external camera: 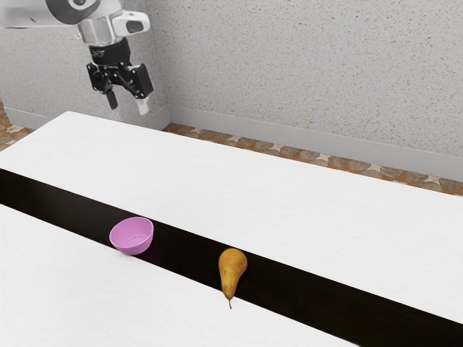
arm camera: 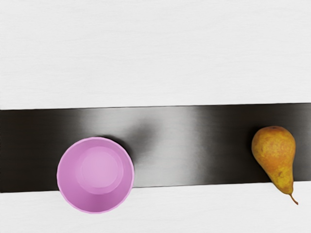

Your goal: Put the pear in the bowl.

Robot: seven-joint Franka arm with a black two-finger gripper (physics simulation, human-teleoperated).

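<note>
Leftmost in the exterior view, the gripper [external camera: 128, 108] hangs high over the table's far end, its two fingers standing apart with nothing between them. Straight down from it, at about 6 o'clock, the pink bowl [external camera: 133, 249] sits upright with its mouth open and its inside bare, lapping the edge of the dark stripe [external camera: 58, 201]. It looks thin-walled and perhaps light, so a knock on the rim could well slide it.

From the bowl, between 3 and 4 o'clock and well apart from it, the pear [external camera: 232, 269] lies on its side on the stripe, neck and stem toward 6 o'clock, the tip reaching over the white tabletop [external camera: 239, 184]. I would expect moderate weight, most of it in the round end toward 12 o'clock, and a firm body under smooth skin that may bruise if squeezed hard. Being rounded, it could roll when brushed from one side.

The best hold is probably across the belly, a touch toward the neck, one finger at 3 o'clock and the other at 9, set low enough to pass its widest part. Pinched at the taper, it would likely squirt out or swing heavy end down; the stem looks too slender to lift by.
</note>
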